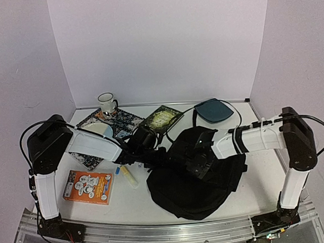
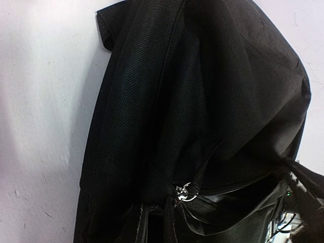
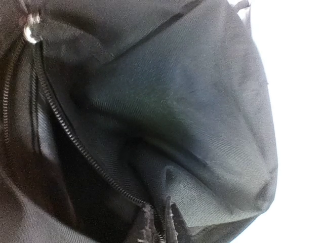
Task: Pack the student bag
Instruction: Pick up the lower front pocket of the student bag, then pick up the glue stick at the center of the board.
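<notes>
The large floppy black fabric backpack [image 1: 195, 181] is being pinched between the narrowed fingers of the left end effector [image 2: 153, 224] and of the right end effector [image 3: 159, 223].

Left arm [image 1: 91, 143], right arm [image 1: 255, 139]: jaws clamped.

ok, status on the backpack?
Left gripper, right gripper shut on backpack fabric. Zipper part open. Orange box, yellow marker outside, to its left.

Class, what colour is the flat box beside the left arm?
The box is orange; the top view shows it best.
</notes>
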`<move>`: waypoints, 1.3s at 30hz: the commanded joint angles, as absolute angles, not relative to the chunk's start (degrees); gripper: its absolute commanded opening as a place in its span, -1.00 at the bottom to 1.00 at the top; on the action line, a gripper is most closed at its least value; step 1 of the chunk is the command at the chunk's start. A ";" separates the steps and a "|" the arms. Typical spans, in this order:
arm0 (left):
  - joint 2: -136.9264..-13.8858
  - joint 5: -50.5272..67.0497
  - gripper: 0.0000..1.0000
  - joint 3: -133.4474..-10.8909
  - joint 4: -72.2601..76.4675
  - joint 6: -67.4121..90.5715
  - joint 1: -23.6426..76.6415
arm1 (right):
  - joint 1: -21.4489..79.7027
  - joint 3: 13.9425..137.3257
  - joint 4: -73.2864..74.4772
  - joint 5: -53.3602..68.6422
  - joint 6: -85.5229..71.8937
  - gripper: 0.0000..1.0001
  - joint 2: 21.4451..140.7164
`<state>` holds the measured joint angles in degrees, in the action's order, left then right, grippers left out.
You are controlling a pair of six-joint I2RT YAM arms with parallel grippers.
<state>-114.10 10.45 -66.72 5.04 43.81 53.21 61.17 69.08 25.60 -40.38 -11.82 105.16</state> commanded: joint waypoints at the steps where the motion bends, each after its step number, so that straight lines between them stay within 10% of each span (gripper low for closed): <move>1: -114.04 8.02 -0.79 -68.08 2.68 41.44 53.29 | 61.09 71.90 27.52 -43.91 -13.29 -1.00 100.55; 16: -112.00 5.83 -0.69 -74.05 -1.47 37.05 52.10 | 61.22 73.10 25.57 -53.69 -27.42 -1.00 94.83; 39: -86.45 -10.90 0.99 -56.68 -11.74 36.80 46.78 | 61.20 74.71 25.33 -52.24 -29.96 -1.00 97.53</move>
